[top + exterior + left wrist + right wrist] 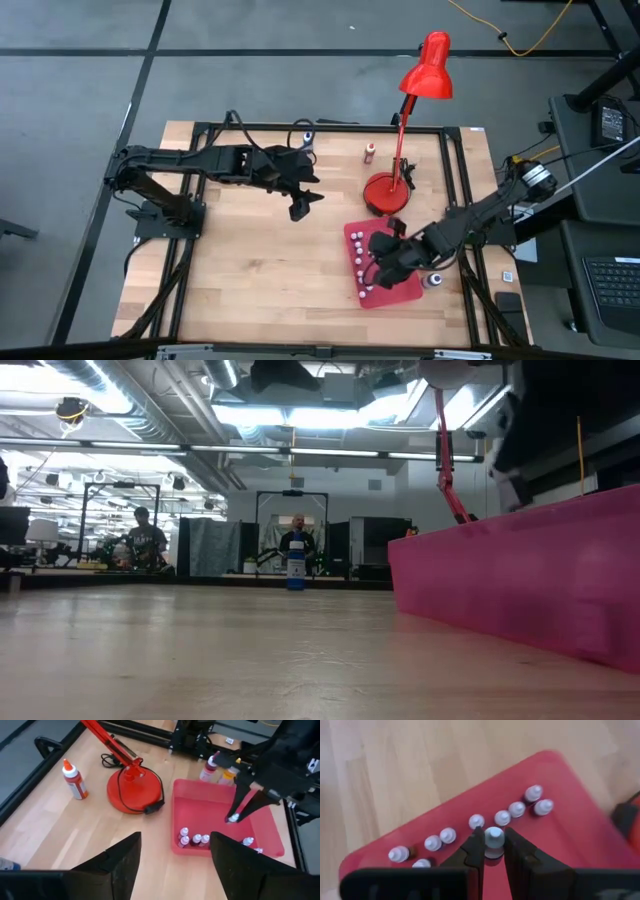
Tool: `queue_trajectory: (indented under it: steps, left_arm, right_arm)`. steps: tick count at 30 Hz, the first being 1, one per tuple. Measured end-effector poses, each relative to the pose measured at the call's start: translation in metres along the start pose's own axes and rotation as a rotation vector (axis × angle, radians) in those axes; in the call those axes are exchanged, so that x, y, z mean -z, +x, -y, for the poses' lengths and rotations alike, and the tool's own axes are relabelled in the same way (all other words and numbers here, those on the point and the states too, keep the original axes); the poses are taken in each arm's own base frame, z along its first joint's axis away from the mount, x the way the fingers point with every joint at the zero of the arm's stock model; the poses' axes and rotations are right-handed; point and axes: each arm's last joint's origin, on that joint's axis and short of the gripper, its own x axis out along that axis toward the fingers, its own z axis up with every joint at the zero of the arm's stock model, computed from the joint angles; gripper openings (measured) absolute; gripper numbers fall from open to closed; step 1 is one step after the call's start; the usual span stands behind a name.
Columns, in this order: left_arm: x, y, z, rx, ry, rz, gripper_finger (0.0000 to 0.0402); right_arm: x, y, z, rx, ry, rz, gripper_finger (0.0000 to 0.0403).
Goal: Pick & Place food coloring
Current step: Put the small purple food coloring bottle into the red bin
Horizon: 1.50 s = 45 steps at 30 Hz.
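Note:
A flat red tray (402,292) lies at the table's near right, with several tiny pale-capped food coloring bottles (516,809) standing in a row on its floor. My right gripper (493,839) hangs over the tray, shut on one more small bottle (233,818). My left gripper (304,203) hovers open above the middle of the table, left of the red lamp base (385,192), with nothing between its fingers (131,851). A red-bodied bottle (369,151) stands upright on the far part of the table. My right gripper pinches the small bottle just below its pale cap (493,833) between its two fingertips. The fingers slant down from the table's right side. The bottle hangs upright over the tray floor, cap up, beside the row of bottles; its bottom is well clear of the tray.
The red desk lamp rises from its round base just beyond the tray, its cable plug (152,808) at the base rim. Two more bottles (218,770) stand on the table at the tray's right side, another (307,135) near the far edge. A black frame rims the table.

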Motion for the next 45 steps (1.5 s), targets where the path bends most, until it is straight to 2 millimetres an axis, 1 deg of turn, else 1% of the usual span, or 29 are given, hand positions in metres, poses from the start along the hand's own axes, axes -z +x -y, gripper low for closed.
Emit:
queue_trajectory:
  steps: [4, 9, 12, 14, 22, 29, 36, 39, 41, 45]
  left_arm:
    - [0.000, 0.000, 0.000, 0.005, -0.004, 0.001, 0.0229]
    - [-0.001, 0.000, 0.002, 0.041, -0.011, 0.008, 0.0228]
    - [-0.005, 0.000, 0.003, 0.067, -0.013, 0.040, 0.0228]
    - [-0.007, -0.001, 0.004, 0.080, -0.015, 0.065, 0.0228]
    - [-0.011, -0.001, 0.004, 0.056, -0.020, 0.110, 0.0228]
    - [-0.011, -0.001, 0.003, 0.047, -0.021, 0.115, 0.0228]
    - [-0.011, -0.001, 0.003, 0.047, -0.021, 0.115, 0.0228]
    - [-0.011, -0.001, 0.003, 0.047, -0.018, 0.115, 0.0228]
    - [-0.011, -0.001, 0.003, 0.047, -0.013, 0.115, 0.0228]
    - [-0.011, -0.001, 0.003, 0.046, -0.012, 0.114, 0.0228]
  right_arm:
    - [0.019, 0.008, 0.003, -0.054, -0.006, 0.027, 0.0053]
    - [0.042, 0.026, 0.009, -0.143, -0.035, 0.067, 0.0053]
    - [0.055, 0.037, 0.015, -0.148, -0.059, 0.072, 0.0053]
    - [0.059, 0.041, 0.018, -0.152, -0.077, 0.093, 0.0053]
    - [0.065, 0.054, 0.030, -0.167, -0.124, 0.165, 0.0053]
    - [0.062, 0.060, 0.034, -0.195, -0.153, 0.227, 0.0053]
    - [0.064, 0.071, 0.034, -0.210, -0.182, 0.186, 0.0053]
    - [0.064, 0.072, 0.034, -0.207, -0.181, 0.192, 0.0053]
    - [0.062, 0.072, 0.034, -0.209, -0.189, 0.203, 0.0063]
    - [0.061, 0.072, 0.035, -0.207, -0.183, 0.209, 0.0108]
